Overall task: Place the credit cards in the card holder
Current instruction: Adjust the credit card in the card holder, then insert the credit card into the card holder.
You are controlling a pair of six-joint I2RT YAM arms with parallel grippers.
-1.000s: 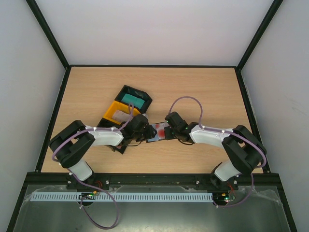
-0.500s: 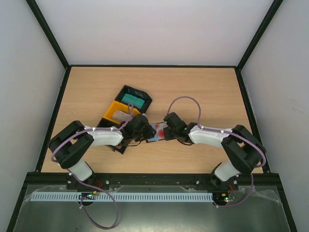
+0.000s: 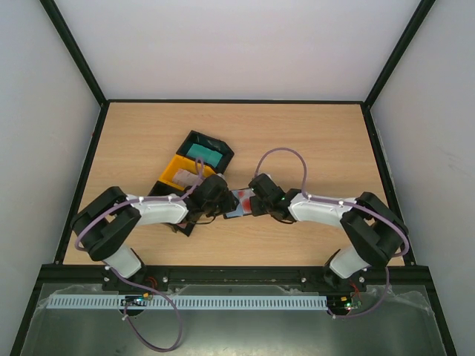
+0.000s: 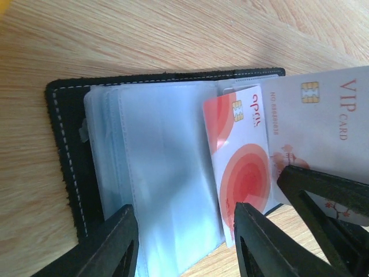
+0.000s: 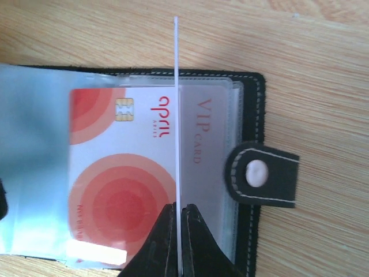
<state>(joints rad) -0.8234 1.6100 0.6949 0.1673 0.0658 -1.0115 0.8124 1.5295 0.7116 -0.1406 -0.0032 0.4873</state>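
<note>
The card holder lay open on the table between both arms. The right gripper was pinching a pale card on edge over the strap-side pockets. The left gripper stood spread above the clear sleeves. A red-and-white card lay among the sleeves; whether it was fully pocketed could not be told.

Risks, as judged: the held card could miss the pocket mouth and skid across the plastic, dislodge the red-and-white card, or push the holder along.
</note>
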